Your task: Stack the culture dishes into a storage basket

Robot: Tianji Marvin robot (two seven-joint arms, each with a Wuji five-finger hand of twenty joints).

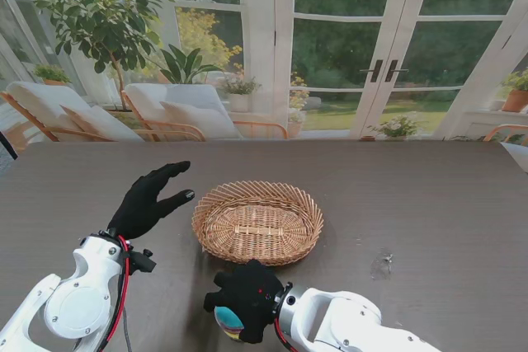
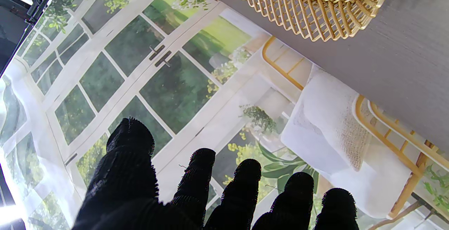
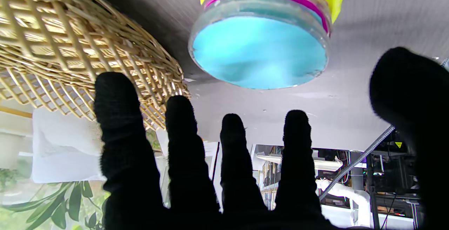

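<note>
You're looking at the right hand (image 1: 245, 300) hovering w/ fingers (image 3: 180, 142) spread wide over the culture dishes (image 3: 261, 44), holding nothing. The dishes are sitting stacked on the table (image 1: 412, 204) just beside the near rim of the storage basket (image 1: 258, 222), nearer to me than it; top one is showing blue, w/ pink and yellow layers under it. In the stand view they're mostly hidden under the palm, so you're judging contact mainly from the wrist cam.

The left hand (image 1: 148, 200) is hanging to the left of the basket, fingers apart, gripping nothing.

Risks, as I'm reading it: you're closing on a loose stack, so the thumb and fingers pressing unevenly could be shearing the top dish off the others. Smooth plastic rims vs. knit glove, so slip is likely. The basket wall is sitting close, so a low lift could be clipping the rim and tipping the stack or shoving the basket. The basket interior looks empty, so nothing's cushioning a drop.
</note>
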